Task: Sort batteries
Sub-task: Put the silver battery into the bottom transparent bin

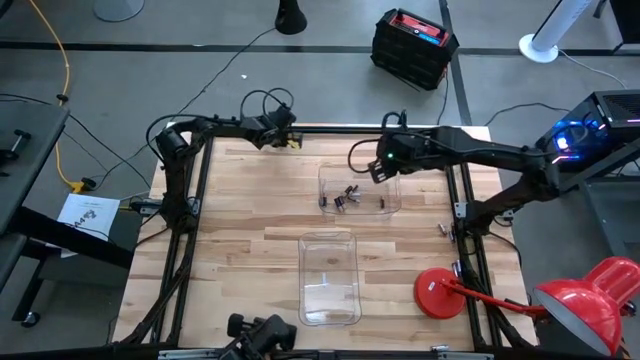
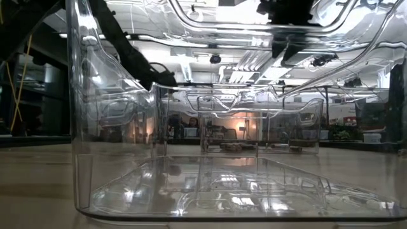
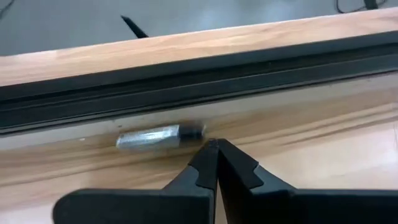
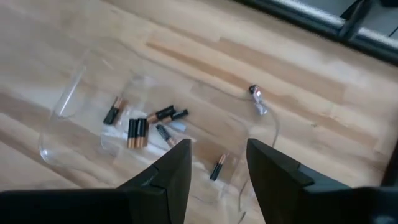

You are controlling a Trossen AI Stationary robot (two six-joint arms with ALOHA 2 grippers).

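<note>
Several small dark batteries [image 1: 345, 198] with copper ends lie loose in the far clear tray [image 1: 322, 178]; the right wrist view shows these batteries [image 4: 140, 127] too. My right gripper [image 1: 380, 166] hovers open above that tray's far right part, with its fingers [image 4: 217, 152] spread over one cell [image 4: 217, 167]. My left gripper [image 1: 276, 132] is at the table's far edge, shut [image 3: 214, 149]. Just off its fingertips, a silvery-grey battery [image 3: 155, 137] lies on the wood along the dark frame rail [image 3: 186, 81]. My left gripper's shut fingertips [image 3: 211, 152] stand right beside the dark end [image 3: 198, 131] of the silvery battery, which lies flat on the table. Whether they touch it, I cannot tell.
A second clear tray [image 1: 330, 242] stands nearer the front edge and fills the low view [image 2: 114, 159]. A red lamp [image 1: 440, 292] sits at the table's near right corner. A small metallic piece [image 4: 254, 92] lies on the wood beyond the far tray. Dark frame rails border the table.
</note>
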